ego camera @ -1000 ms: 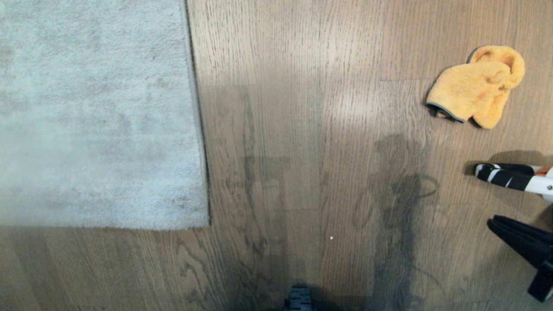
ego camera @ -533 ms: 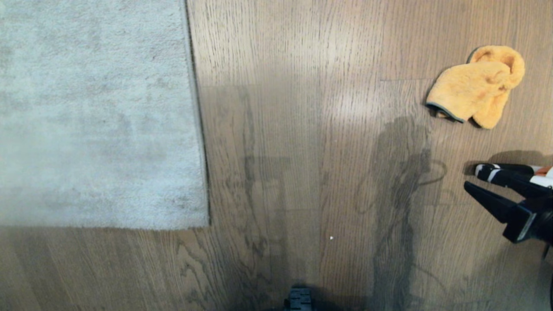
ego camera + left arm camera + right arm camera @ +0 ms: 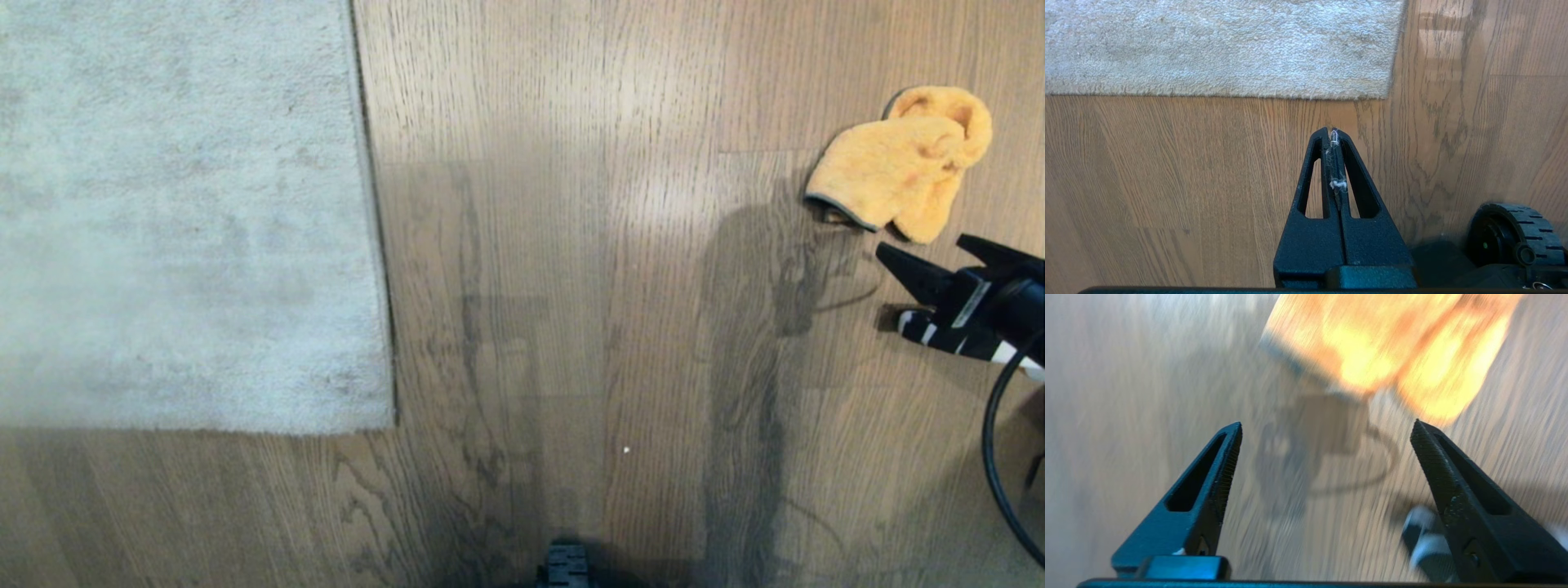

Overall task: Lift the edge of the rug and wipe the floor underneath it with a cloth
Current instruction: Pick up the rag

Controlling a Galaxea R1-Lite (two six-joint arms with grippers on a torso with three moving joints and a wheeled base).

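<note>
The right gripper (image 3: 927,249) is reaching in from the head view's 3 o'clock edge, its black fingers (image 3: 1210,477) spread wide with nothing between them. It is pointing toward 10 o'clock, tips just short of the cloth (image 3: 902,163), not touching it. The cloth is lying crumpled on the floor (image 3: 571,245) at about 2 o'clock, well apart from the rug. In the right wrist view the cloth (image 3: 1392,355) is showing as an orange-yellow blur just beyond the spread tips.

A black-and-white striped object (image 3: 951,335) is lying on the floor under the right gripper; what it is I cannot tell.

The rug (image 3: 180,212) is lying flat at 9 to 10 o'clock, its edge (image 3: 371,212) running straight down to a square corner (image 3: 392,423) on the planks.

The left gripper (image 3: 1333,134) is hanging clenched over bare floor, holding nothing, with pale lint clinging between its fingers. Its tip is pointing at the rug's border near the corner (image 3: 1386,96). A wheel (image 3: 1511,237) of the base is showing beside it.
</note>
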